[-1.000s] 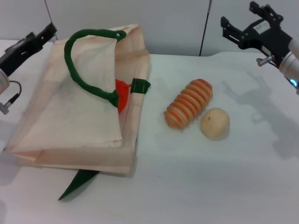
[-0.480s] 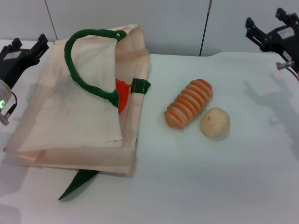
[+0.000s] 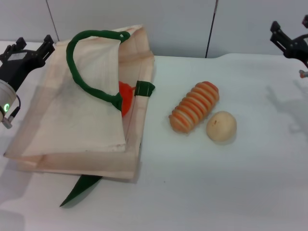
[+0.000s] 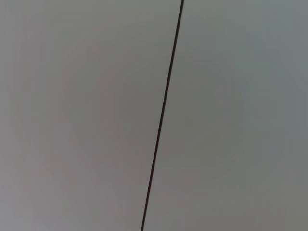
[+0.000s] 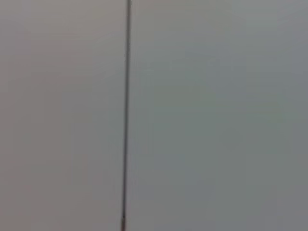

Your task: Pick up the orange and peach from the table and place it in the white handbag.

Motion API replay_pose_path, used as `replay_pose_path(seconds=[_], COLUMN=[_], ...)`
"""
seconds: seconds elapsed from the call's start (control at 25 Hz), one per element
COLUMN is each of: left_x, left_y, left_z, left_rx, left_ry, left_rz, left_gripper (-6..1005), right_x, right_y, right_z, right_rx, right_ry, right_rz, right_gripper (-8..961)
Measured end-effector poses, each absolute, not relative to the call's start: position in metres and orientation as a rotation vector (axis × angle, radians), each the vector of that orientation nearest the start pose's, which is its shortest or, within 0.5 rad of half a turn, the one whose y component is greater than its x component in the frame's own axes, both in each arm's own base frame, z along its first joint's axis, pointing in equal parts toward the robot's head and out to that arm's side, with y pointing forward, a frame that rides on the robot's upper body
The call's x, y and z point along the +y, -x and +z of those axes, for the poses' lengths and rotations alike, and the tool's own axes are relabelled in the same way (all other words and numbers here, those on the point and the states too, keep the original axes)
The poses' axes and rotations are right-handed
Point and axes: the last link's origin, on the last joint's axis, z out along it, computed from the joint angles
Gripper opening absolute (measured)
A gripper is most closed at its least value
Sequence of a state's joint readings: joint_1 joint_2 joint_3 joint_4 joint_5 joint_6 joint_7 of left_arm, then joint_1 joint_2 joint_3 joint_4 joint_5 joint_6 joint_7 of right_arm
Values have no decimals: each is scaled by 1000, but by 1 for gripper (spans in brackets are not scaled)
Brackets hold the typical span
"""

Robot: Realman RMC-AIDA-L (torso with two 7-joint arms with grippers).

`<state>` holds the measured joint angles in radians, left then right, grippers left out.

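The orange is seen lodged inside the white handbag; no peach is visible. The left gripper and right gripper are raised, both parted and empty, well apart from the bag. Any search for the peach should be made before descending.

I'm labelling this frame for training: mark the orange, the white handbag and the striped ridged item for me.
orange [image 3: 125, 97], head view: the red patch showing inside the bag's mouth.
white handbag [image 3: 72, 120], head view: its flat cloth face.
striped ridged item [image 3: 194, 106], head view: its middle ridges.
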<state>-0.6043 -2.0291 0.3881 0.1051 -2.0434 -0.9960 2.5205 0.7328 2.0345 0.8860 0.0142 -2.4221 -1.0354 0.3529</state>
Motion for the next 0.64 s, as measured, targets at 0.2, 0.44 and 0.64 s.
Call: replay_pose_path(seconds=[0.2,0.44,0.64], left_x=[390,386,384], left_y=[331,326,326], left_z=[35,36,37], left_rx=[-751,-719,-712], left_ry=[1576,1579,1577], left_rz=[-811,-861,-871], left_gripper=[829,830,830], right_x=[412,410,409], right_y=[-283,-287,-287], right_z=[4,5,5], right_rx=[520,530,532], right_ry=[1738,1726,1726], right_rz=[730,727,727], right_gripper=[884,884,884])
